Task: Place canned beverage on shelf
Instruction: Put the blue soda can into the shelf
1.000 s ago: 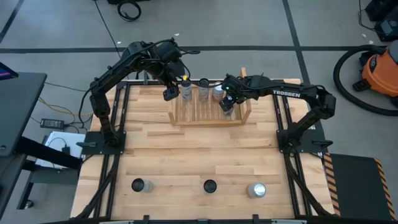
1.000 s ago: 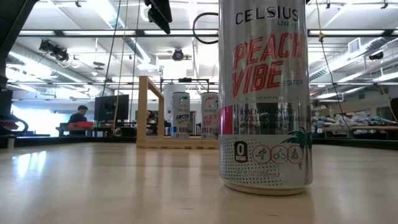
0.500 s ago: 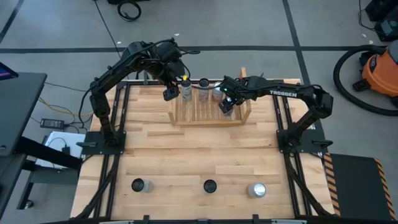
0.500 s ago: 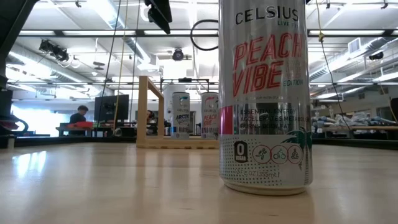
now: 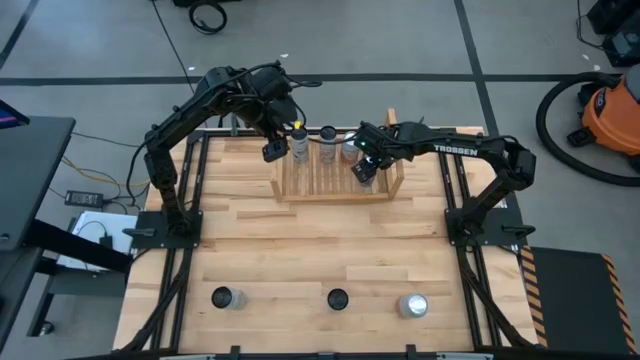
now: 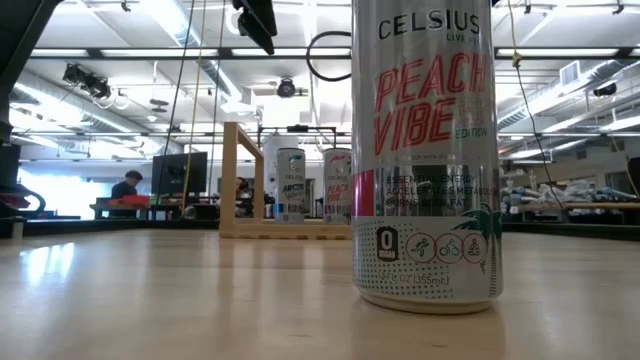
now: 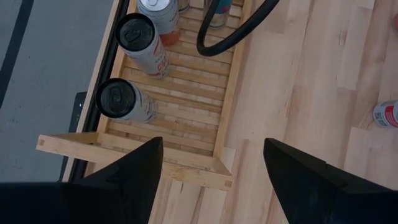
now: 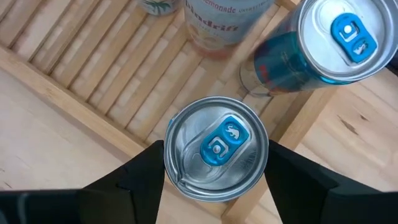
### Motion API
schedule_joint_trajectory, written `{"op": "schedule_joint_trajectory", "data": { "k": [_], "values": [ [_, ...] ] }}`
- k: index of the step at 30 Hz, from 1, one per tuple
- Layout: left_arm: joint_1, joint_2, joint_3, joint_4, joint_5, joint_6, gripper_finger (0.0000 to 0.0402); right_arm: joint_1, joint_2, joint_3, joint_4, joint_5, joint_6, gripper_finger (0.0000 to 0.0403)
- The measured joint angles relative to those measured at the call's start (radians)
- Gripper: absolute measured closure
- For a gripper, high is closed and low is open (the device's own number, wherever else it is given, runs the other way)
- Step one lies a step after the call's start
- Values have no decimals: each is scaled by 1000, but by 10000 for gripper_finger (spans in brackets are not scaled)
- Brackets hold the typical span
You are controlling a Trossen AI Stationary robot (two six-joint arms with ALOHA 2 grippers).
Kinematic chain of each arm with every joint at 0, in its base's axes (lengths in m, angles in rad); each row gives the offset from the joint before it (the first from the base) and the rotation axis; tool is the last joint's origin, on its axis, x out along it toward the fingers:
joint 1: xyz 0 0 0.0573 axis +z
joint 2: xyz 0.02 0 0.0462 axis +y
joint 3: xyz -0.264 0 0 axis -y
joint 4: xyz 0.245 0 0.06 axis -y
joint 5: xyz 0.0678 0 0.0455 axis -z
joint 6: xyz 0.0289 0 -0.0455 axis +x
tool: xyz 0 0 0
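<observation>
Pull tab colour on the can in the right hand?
Blue tab on a silver lid; the can shows best in the right wrist view, between the right hand fingers.

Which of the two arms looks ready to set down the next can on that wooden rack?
The right one, probably. The right gripper already holds a blue-tabbed can between its fingers, just above the shelf. The left gripper hangs open and empty over the shelf's other end.
</observation>
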Motion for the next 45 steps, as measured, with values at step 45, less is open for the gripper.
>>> {"op": "schedule_joint_trajectory", "data": {
  "k": [45],
  "values": [
    [0, 0, 0, 1, 0, 1, 122, 14, 0, -3, -47, -8, -13, 110]
  ]
}}
